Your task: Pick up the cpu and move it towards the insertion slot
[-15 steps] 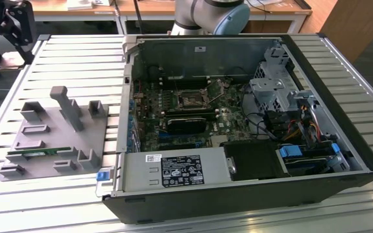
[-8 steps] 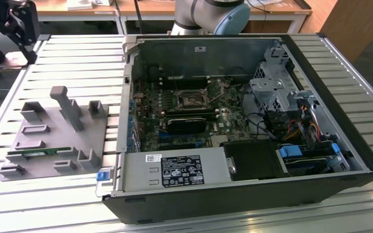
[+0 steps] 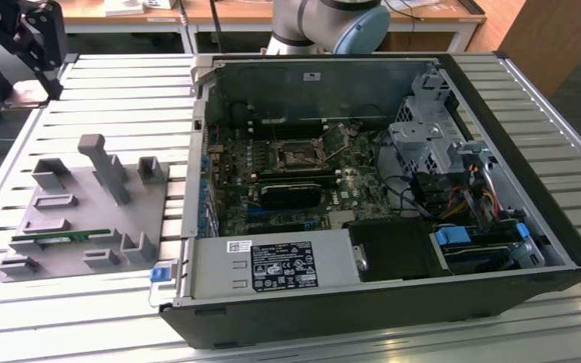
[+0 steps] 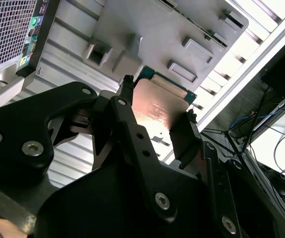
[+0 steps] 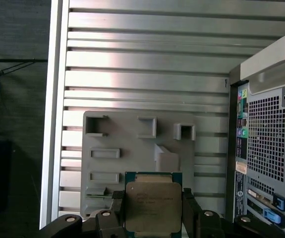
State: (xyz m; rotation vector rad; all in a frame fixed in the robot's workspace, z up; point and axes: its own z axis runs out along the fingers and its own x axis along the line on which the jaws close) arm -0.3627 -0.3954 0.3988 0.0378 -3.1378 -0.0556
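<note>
Clamping the cpu (image 5: 151,204) by two opposite edges, the gripper (image 4: 159,99) held it aloft by a corner of the table (image 3: 119,98), well apart from the insertion slot (image 3: 298,156), and so thin a hold might let it slip or tilt.

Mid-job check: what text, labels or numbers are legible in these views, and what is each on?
Nothing reads clearly.
The black label on the power supply: print too small.
The white sticker on the case wall: too small.
The cpu, gripped by the end effector: print on its top too faint.
The stickers by the rear ports: blurred.
</note>
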